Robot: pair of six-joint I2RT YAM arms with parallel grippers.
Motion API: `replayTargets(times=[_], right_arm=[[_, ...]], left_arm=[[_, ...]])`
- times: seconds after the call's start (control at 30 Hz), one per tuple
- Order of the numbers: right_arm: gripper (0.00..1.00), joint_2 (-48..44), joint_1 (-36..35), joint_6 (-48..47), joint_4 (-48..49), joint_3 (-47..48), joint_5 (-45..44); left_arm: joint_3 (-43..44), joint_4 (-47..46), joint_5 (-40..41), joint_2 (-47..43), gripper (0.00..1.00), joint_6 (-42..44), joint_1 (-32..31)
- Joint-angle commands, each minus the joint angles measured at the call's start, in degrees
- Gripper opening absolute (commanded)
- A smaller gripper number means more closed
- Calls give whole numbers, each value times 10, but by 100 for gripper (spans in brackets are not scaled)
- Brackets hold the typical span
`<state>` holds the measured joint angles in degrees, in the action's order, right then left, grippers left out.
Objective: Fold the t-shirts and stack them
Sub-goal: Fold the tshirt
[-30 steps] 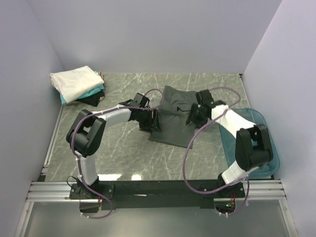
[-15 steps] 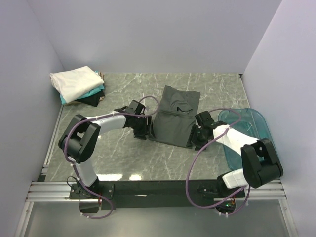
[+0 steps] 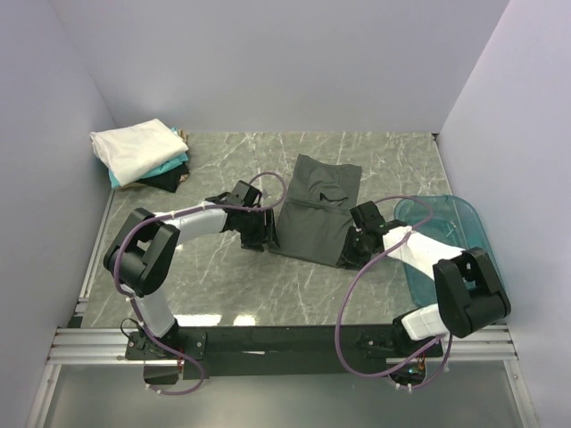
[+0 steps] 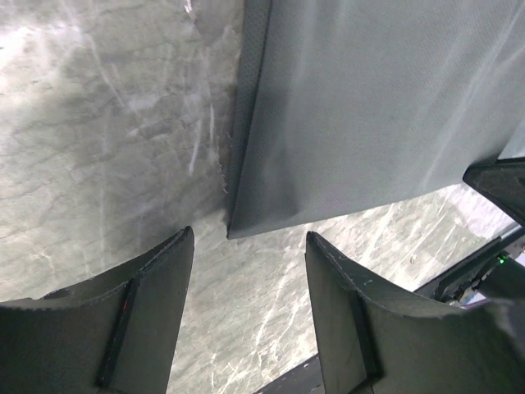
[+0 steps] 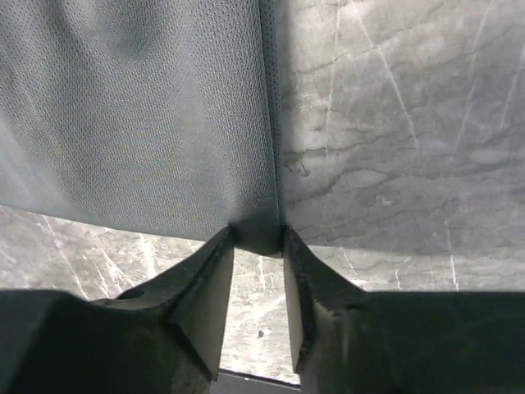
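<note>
Right gripper (image 5: 256, 238) is drawn in narrow on a corner of the grey shirt (image 5: 131, 107). In the right wrist view the cloth corner sits between the two fingertips and touches both. In the overhead view this gripper (image 3: 351, 252) lies at the shirt's lower right corner, low over the table (image 3: 232, 285).

Left gripper (image 4: 248, 238) stands wide, with nothing between its fingers. In the left wrist view another corner of the shirt (image 4: 369, 107) lies on the marbled surface just ahead of the gap, apart from both fingers. Overhead, this gripper (image 3: 268, 234) sits just beside the shirt's lower left edge.

Grey shirt (image 3: 317, 209): folded into a long rectangle and lying flat on the table at the centre of the overhead frame, its upper end leaning slightly right. A fold line crosses it about midway. A stitched hem runs along its edge in both wrist views.

Folded stack: upper left of the overhead frame, close to the left wall. White shirt (image 3: 136, 147) is on top, teal shirt (image 3: 177, 163) beneath it, and black shirt (image 3: 161, 181) at the bottom.

Tub (image 3: 466, 216): blue and see-through, at the right edge of the table, partly covered by the right arm and well apart from the stack.
</note>
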<state>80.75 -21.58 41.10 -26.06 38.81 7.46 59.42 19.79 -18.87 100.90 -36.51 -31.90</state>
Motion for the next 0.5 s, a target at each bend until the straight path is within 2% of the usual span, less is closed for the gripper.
replayTargets(times=[0.0,0.17,0.47], right_arm=[[36,22,-10,1,-3,-2,-6],[23,29,-11,4,-9,-1,-8],[20,43,-12,1,-11,7,-6]], left_arm=[[6,-2,20,-18,62,-8,0],[5,-3,16,-12,62,-9,0],[-3,-8,14,-5,51,-15,-1]])
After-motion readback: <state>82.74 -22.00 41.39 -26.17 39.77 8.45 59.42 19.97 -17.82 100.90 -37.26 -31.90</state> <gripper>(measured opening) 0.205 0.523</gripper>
